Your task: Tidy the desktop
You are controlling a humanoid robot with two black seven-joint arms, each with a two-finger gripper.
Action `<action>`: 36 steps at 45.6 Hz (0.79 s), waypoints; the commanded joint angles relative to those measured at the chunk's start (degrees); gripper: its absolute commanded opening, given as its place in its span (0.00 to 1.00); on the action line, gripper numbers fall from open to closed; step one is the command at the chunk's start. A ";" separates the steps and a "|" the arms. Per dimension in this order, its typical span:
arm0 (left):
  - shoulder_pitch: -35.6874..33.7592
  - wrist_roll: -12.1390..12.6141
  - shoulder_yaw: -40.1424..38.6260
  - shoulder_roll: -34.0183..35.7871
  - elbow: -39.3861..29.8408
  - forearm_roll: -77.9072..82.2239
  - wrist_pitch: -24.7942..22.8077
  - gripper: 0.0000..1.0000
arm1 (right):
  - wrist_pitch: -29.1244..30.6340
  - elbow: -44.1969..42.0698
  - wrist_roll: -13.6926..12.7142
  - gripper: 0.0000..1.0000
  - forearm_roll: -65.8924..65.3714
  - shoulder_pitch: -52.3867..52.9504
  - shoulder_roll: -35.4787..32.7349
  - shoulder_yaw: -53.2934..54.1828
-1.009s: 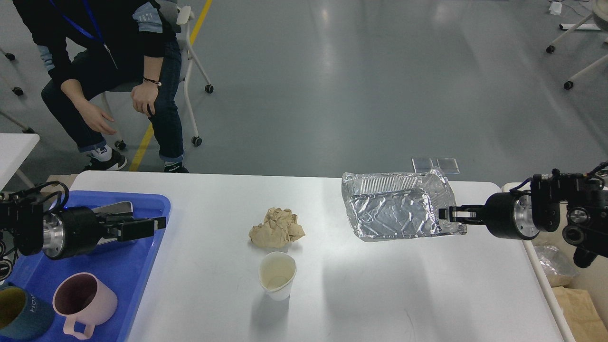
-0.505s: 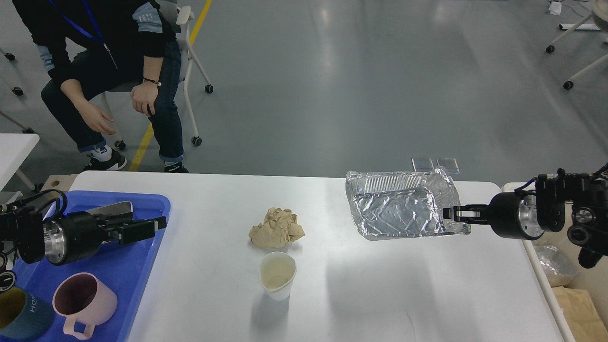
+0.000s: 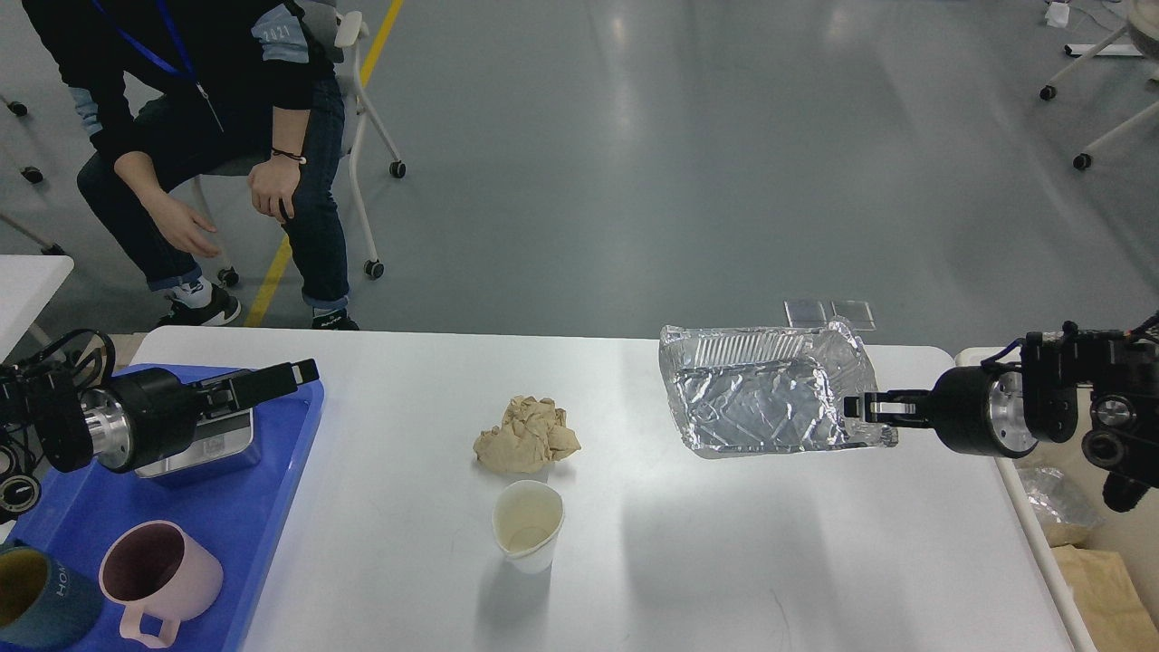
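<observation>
Head view is showing the desktop filling the lower half of the frame, with a crumpled brown paper ball and a white paper cup sitting near its middle. At right of centre the right gripper is pinching the near-right rim of a crinkled foil tray, which is tilting above the tabletop. At left, the left gripper is hovering over a blue tray holding a pink mug; whether its fingers are parted cannot be told.
</observation>
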 commanded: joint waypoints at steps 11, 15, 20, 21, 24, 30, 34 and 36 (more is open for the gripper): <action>-0.69 9.08 -4.81 -2.91 0.00 0.11 -0.54 0.98 | 0.00 0.05 0.00 0.00 0.00 -0.09 -0.04 0.00; -1.31 9.17 -4.73 -4.58 0.09 -0.33 -2.38 0.99 | 0.00 0.14 0.00 0.00 0.00 -0.09 -0.13 0.00; -6.31 10.04 -4.55 -5.55 0.26 -0.51 -12.47 1.00 | 0.00 0.23 0.00 0.00 0.00 -0.09 -0.21 0.00; -7.45 10.13 -4.46 -5.99 0.44 -0.51 -15.10 1.00 | 0.00 0.23 0.00 0.00 0.00 -0.09 -0.30 0.00; -10.71 10.66 -4.29 -7.48 1.58 -0.33 -22.49 1.00 | 0.00 0.23 0.00 0.00 0.00 -0.09 -0.56 0.00; -17.56 13.99 -3.94 -12.66 6.15 -0.24 -33.49 1.00 | 0.00 0.32 0.00 0.00 0.00 -0.18 -1.00 0.08; -19.59 16.80 -3.85 -16.88 8.70 0.54 -36.66 1.00 | 0.00 0.32 0.00 0.00 0.00 -0.35 -1.53 0.08; -20.21 18.82 -3.94 -18.99 9.84 0.55 -37.80 1.00 | 0.00 0.41 0.00 0.00 0.00 -0.36 -1.97 0.08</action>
